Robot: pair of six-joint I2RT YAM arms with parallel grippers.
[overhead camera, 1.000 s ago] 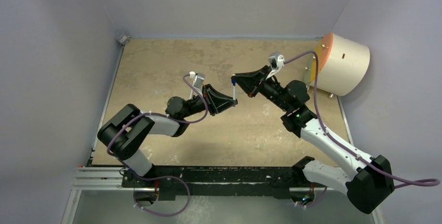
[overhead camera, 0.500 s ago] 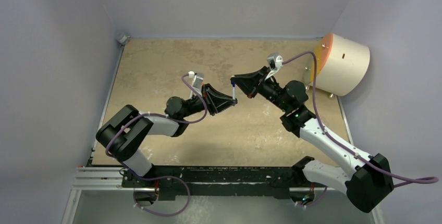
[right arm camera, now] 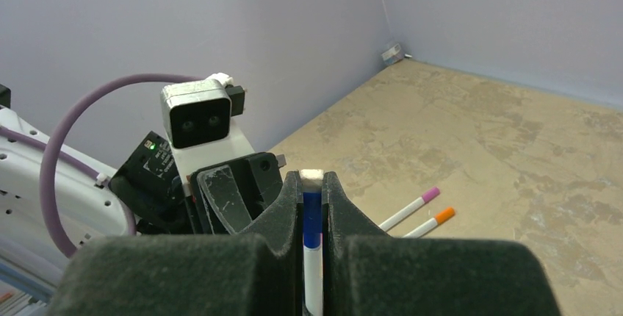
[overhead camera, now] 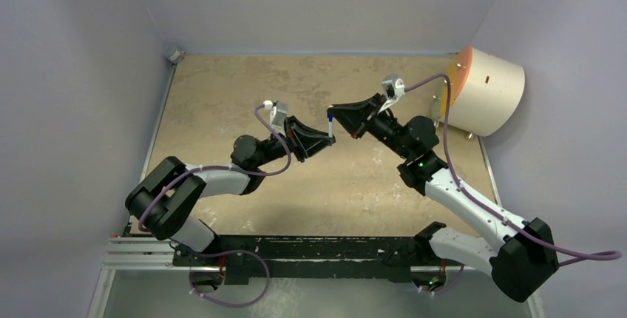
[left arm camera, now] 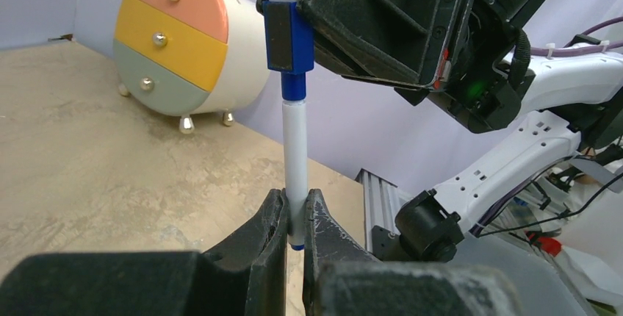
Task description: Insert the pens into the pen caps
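Note:
A white pen (left arm camera: 296, 154) stands upright between the two grippers, above the table. My left gripper (left arm camera: 295, 209) is shut on its lower end. My right gripper (right arm camera: 313, 184) is shut on the blue cap (right arm camera: 312, 217), which sits on the pen's top end (left arm camera: 293, 87). In the top view the pen (overhead camera: 330, 127) bridges the left gripper (overhead camera: 326, 137) and the right gripper (overhead camera: 330, 114). Two more pens lie side by side on the table, one wearing a pink cap (right arm camera: 430, 194), one an orange cap (right arm camera: 444, 215). In the top view the arms hide them.
A round cream drawer cabinet (overhead camera: 484, 90) with orange, yellow and grey-green fronts (left arm camera: 180, 44) stands at the table's back right. Purple walls close in the tan table (overhead camera: 222, 89) on three sides. A metal rail (overhead camera: 140, 248) runs along the near edge.
My left gripper has moved a little up and closer to the right gripper. The visible length of pen between the two grippers has shortened.

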